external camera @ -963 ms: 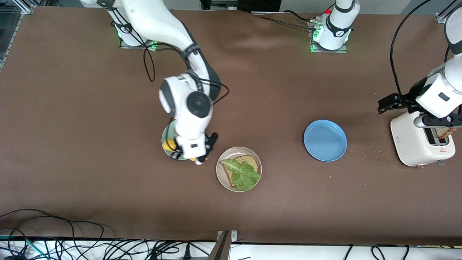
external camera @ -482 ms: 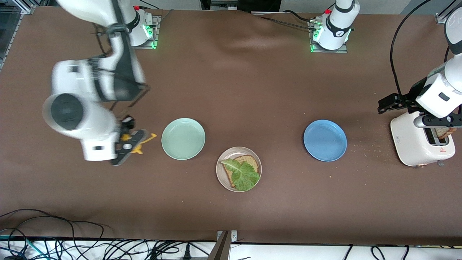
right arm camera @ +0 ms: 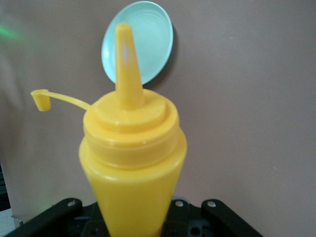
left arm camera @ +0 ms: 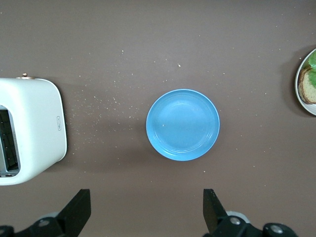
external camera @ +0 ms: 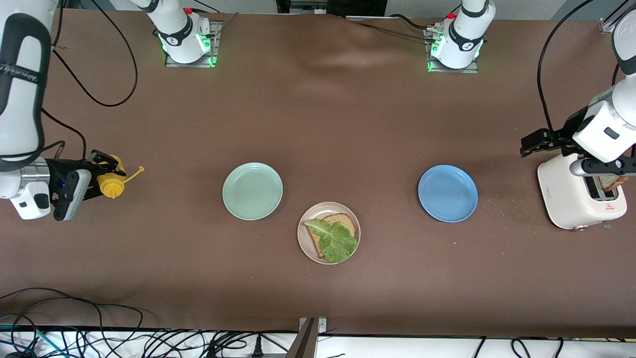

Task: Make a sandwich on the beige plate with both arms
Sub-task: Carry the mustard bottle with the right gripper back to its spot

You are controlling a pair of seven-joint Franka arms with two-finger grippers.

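The beige plate (external camera: 303,239) holds one brown bread slice (external camera: 344,222) with a green lettuce leaf (external camera: 335,241) on top; its edge also shows in the left wrist view (left arm camera: 297,85). A second bread slice (external camera: 612,183) sticks out of the white toaster (external camera: 571,199). My left gripper (left arm camera: 146,217) hangs open and empty, high over the toaster's end of the table. My right gripper (external camera: 102,179) is shut on a yellow mustard bottle (right arm camera: 132,163) at the right arm's end of the table. The bottle's nozzle points toward the mint-green plate (right arm camera: 140,39), and its cap (right arm camera: 42,98) dangles open.
The mint-green plate (external camera: 252,191) and the blue plate (external camera: 447,193) lie bare on either side of the beige plate. Crumbs are scattered between the blue plate (left arm camera: 182,124) and the toaster (left arm camera: 34,128). Cables (external camera: 99,328) run along the table's near edge.
My right arm has swung away from the mint-green plate to its own end of the table, carrying the mustard bottle. The left arm has not moved.
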